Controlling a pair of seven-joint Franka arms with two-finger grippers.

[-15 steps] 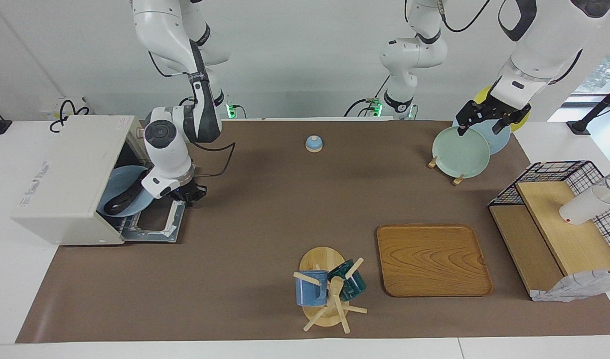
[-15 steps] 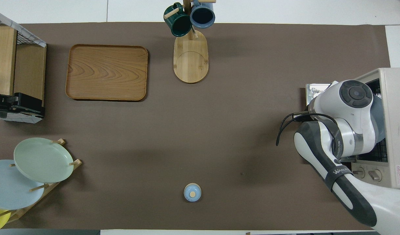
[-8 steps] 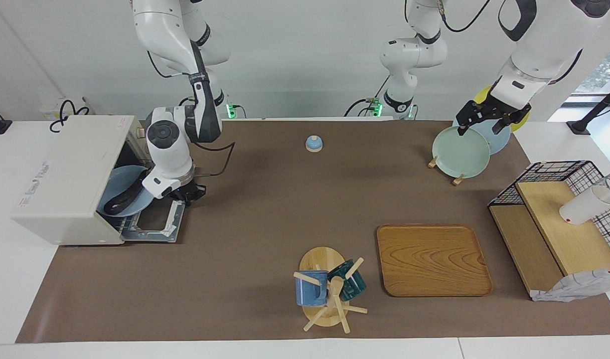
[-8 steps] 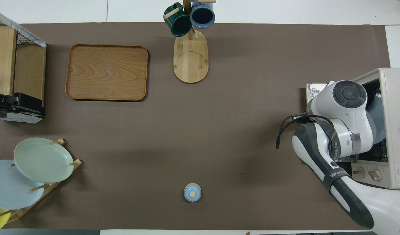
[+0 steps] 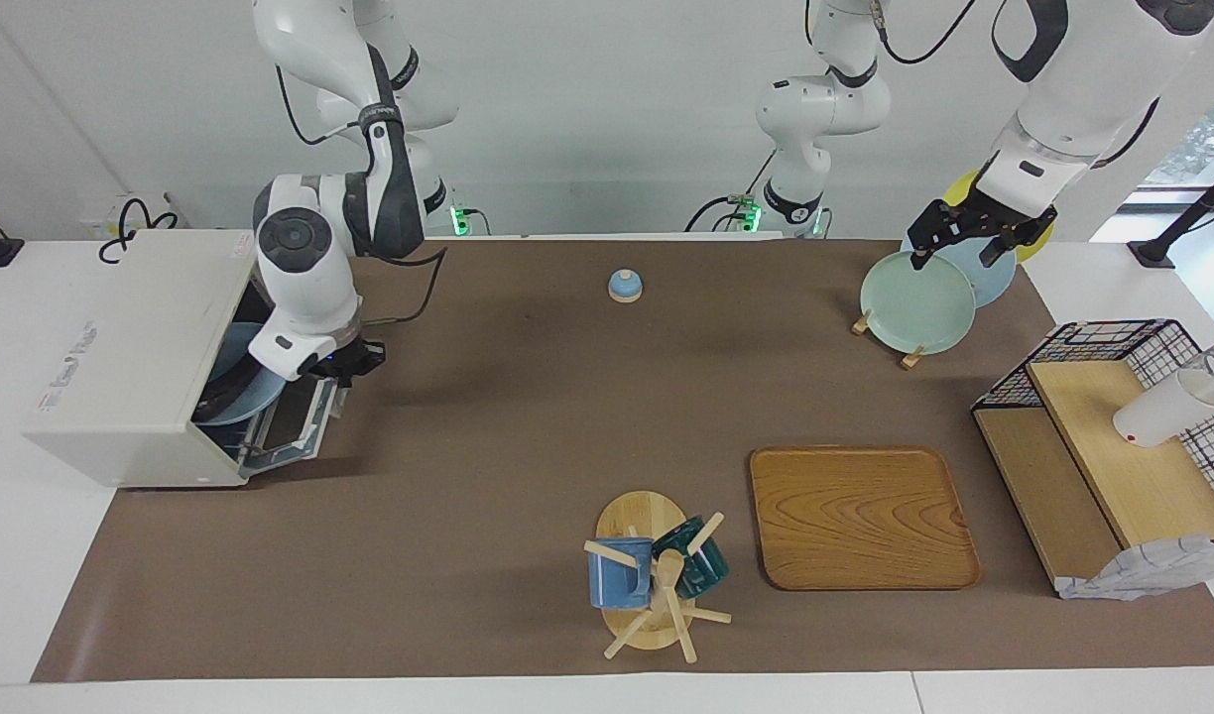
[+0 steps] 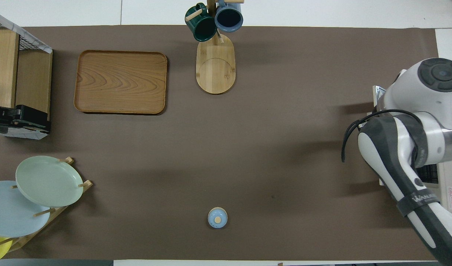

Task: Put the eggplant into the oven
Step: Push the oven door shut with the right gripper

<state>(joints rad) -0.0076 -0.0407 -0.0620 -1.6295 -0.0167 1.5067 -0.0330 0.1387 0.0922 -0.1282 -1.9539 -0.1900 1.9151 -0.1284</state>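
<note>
Two arms: the left hand (image 5: 960, 241), fingers spread, waits over the green plate (image 5: 916, 300). Farther out, the right hand (image 5: 341, 364) meets the half-raised door (image 5: 295, 424) of the oven (image 5: 121, 357); its fingers' state is unclear. Inside, the eggplant (image 5: 210, 405) lies on a blue plate (image 5: 232, 387).

The oven (image 5: 131, 352) is a boxy cream toaster oven at the right arm's end of the table, its door (image 5: 295, 421) tilted partway between open and shut. In its opening a pale blue plate (image 5: 232, 389) leans, and the dark curved shape on the plate appears to be the eggplant (image 5: 218, 397), though most of it is hidden. From overhead, the arm covers the oven's mouth.
</note>
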